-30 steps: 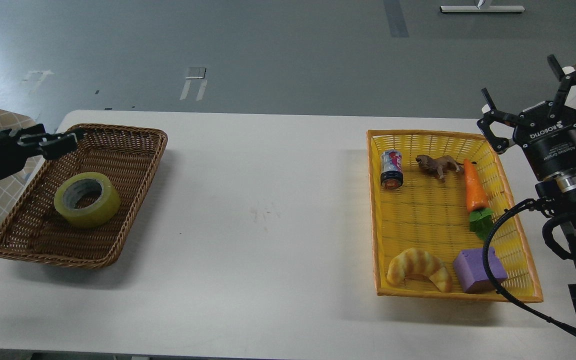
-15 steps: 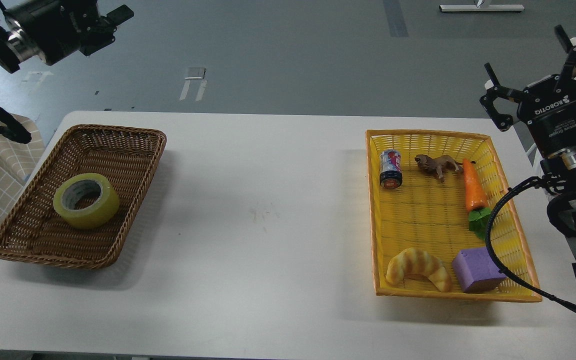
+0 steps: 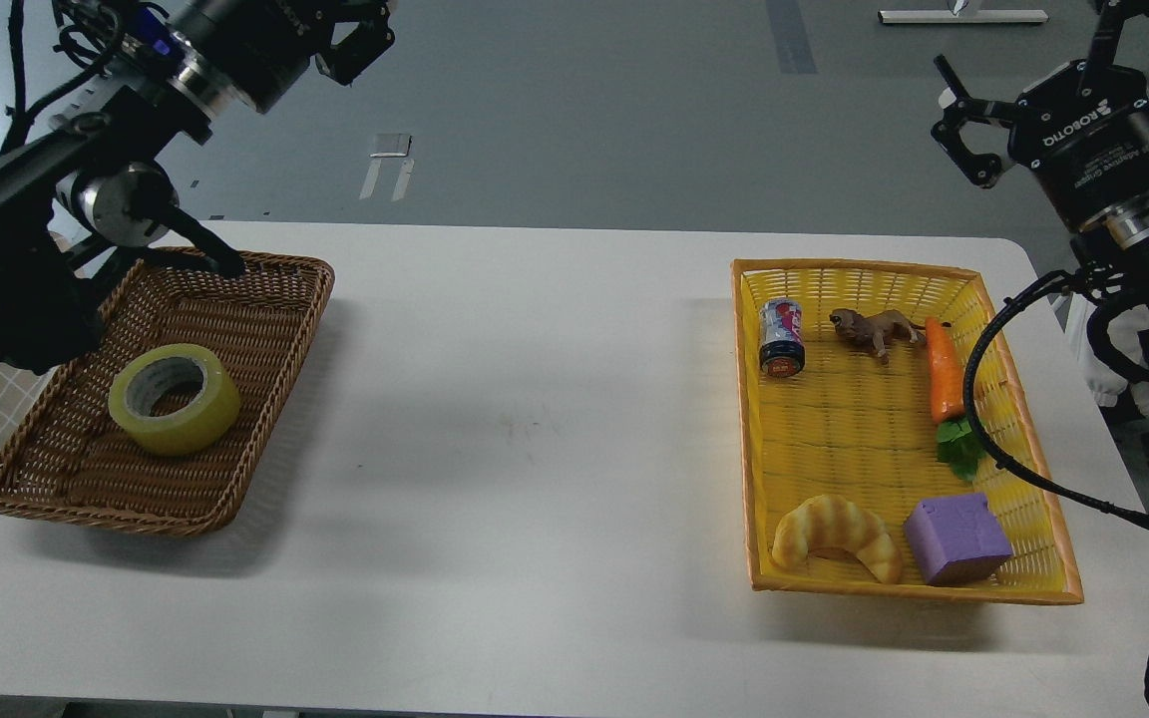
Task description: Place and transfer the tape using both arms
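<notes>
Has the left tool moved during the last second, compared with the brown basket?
Yes. The left tool, earlier low at the brown basket's far-left rim, has risen and swung right, above the basket's far edge.

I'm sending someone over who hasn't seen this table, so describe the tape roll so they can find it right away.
On the white table, look to the brown wicker basket at the left end, not the yellow basket on the right. The tape lies flat inside it, hole facing up. It is the only thing in that basket: a wide translucent yellow roll with a grey-white core.
</notes>
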